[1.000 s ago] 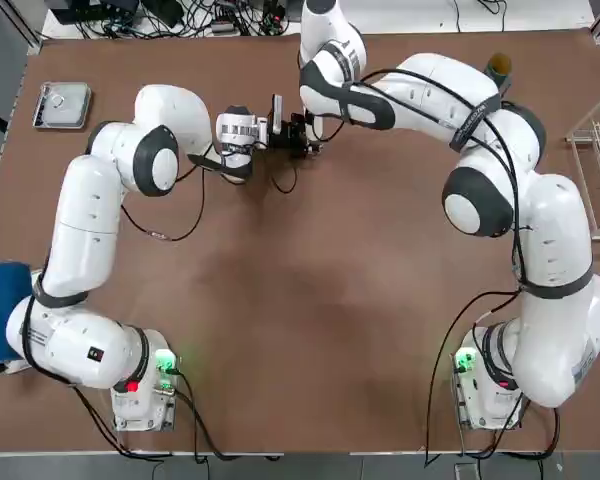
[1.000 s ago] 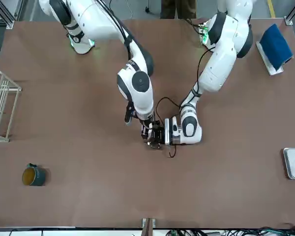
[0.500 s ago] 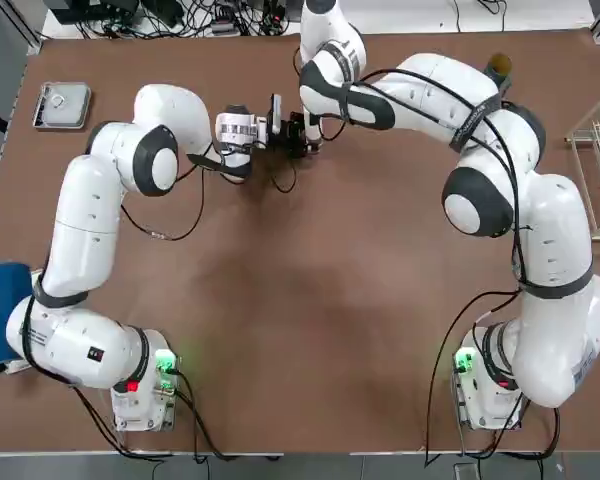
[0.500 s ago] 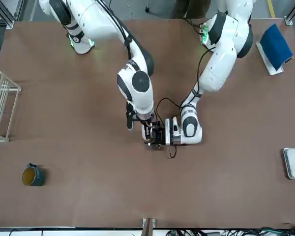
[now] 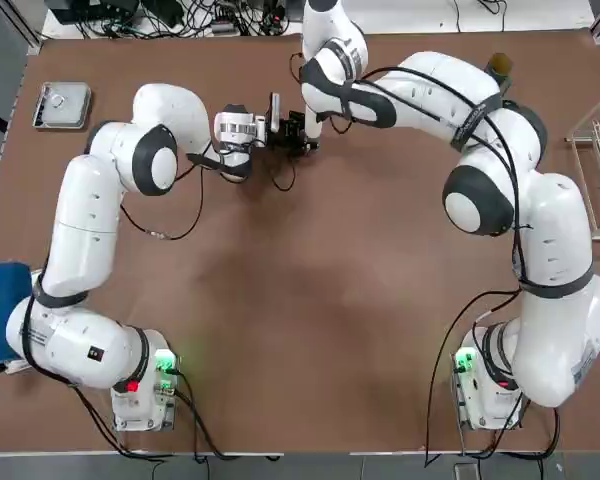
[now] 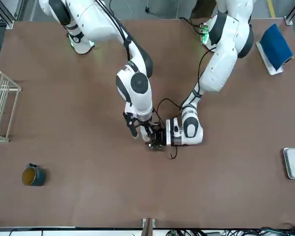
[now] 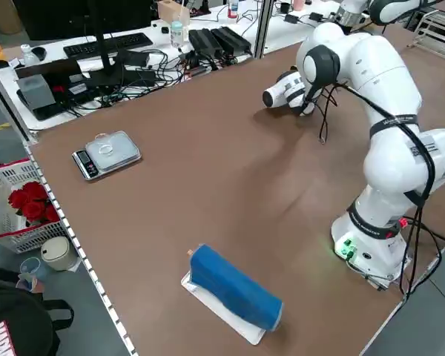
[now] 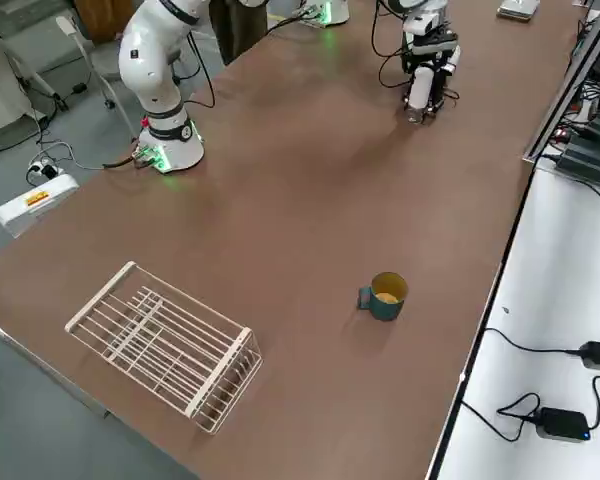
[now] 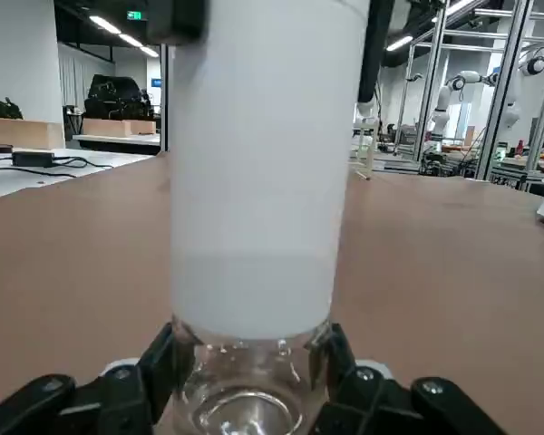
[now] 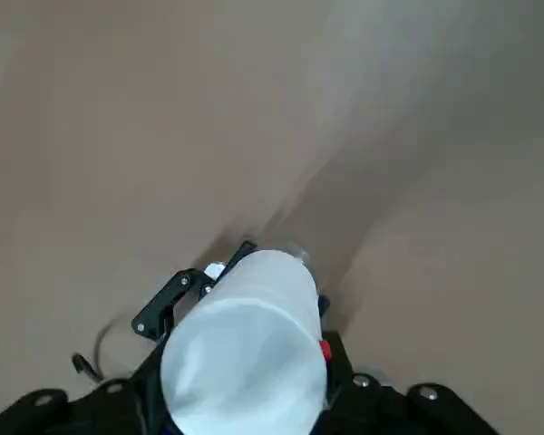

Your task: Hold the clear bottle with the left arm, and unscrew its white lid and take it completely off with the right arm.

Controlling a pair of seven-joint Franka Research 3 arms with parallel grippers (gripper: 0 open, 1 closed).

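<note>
The clear bottle is held upright above the table near its far edge. My left gripper is shut on its glass base, with a finger on each side. The white lid still sits on the bottle's neck. My right gripper comes down from above and is shut on the white lid, whose rounded end shows between its fingers. In the front view both grippers meet at the bottle, left gripper and right gripper. The left gripper's black fingers show under the lid.
A teal mug with a yellow top stands far off on the right arm's side, near a white wire rack. A small scale and a blue roll on a white base lie on the left arm's side.
The right arm's wrist has turned about the lid, its side parts swinging round in the front view. The left gripper still holds the bottle, and both grippers have stayed in about the same place.
</note>
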